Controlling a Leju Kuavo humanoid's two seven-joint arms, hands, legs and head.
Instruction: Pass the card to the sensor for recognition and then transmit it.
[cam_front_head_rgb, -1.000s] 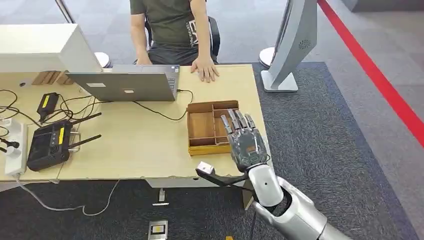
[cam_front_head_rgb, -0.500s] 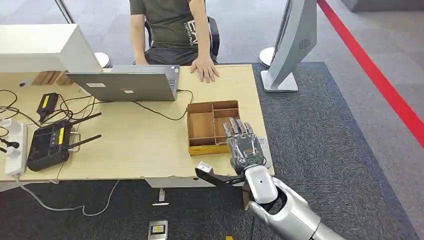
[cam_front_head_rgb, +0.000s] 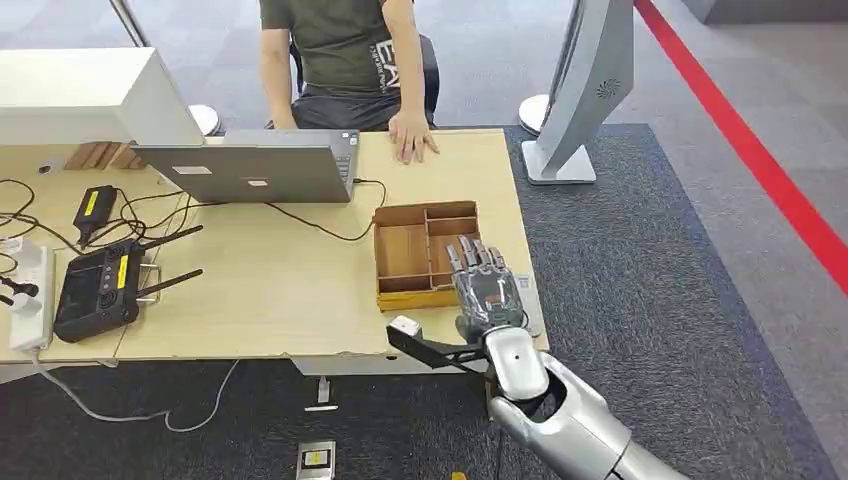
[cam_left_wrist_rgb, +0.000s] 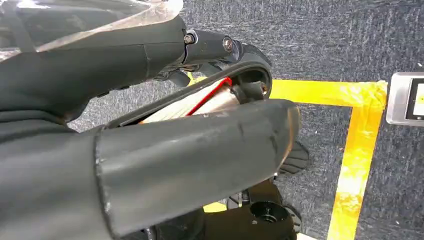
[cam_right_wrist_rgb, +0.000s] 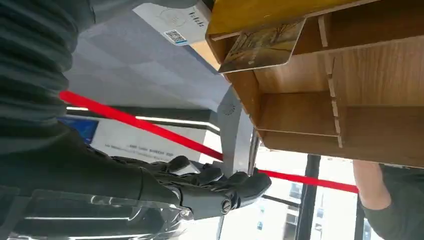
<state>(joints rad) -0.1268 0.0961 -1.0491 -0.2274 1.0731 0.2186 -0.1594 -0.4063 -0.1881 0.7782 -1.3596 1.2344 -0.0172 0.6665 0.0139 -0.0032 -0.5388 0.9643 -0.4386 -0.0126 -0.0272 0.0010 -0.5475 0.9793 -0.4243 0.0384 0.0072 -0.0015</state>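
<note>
A wooden tray (cam_front_head_rgb: 405, 250) with several compartments sits near the table's right front corner. In the right wrist view a card (cam_right_wrist_rgb: 262, 46) with a yellowish picture leans against the wall of one tray compartment (cam_right_wrist_rgb: 300, 110). My right hand (cam_front_head_rgb: 487, 288) hovers over the tray's near right corner with its fingers (cam_right_wrist_rgb: 215, 187) stretched out and nothing in them. A white flat device with a QR label (cam_right_wrist_rgb: 172, 17) lies on the table beside the tray. My left hand (cam_left_wrist_rgb: 200, 100) hangs above the dark carpet, thumb and fingers apart, holding nothing.
A person (cam_front_head_rgb: 345, 50) sits at the far side, one hand (cam_front_head_rgb: 412, 140) resting on the table. An open laptop (cam_front_head_rgb: 255, 170), cables, a black controller (cam_front_head_rgb: 100, 285) and a power strip (cam_front_head_rgb: 30, 290) occupy the left. A grey stand (cam_front_head_rgb: 585, 90) rises off the table's right.
My right hand has come down a little over the tray. Nothing else has moved.
</note>
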